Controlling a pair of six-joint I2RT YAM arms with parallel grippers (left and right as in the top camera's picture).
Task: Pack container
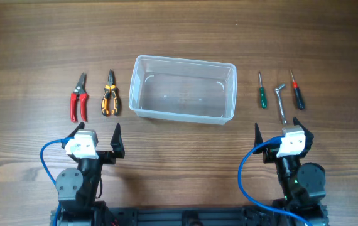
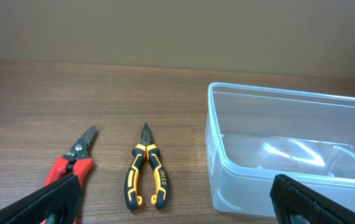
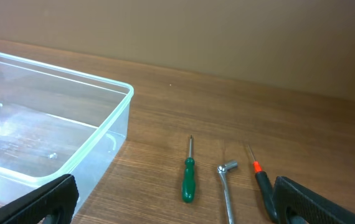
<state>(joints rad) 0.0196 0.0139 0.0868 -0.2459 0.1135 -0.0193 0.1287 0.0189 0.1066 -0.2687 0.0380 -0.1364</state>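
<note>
I see the table (image 1: 28, 37) as matt brown wood grain. The container (image 1: 185, 61) is clear, smooth, glossy plastic. The pliers (image 1: 109, 94) have orange-and-black plastic grips; the handle of the green screwdriver (image 1: 262, 92) looks glossy, and the bent wrench (image 1: 281, 103) is shiny bare metal.

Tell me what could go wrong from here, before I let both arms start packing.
The green screwdriver, bent wrench and red screwdriver lie close together, so the open right gripper could knock a neighbour. The clear tub looks light; a tool clipping its rim might shove it.
</note>
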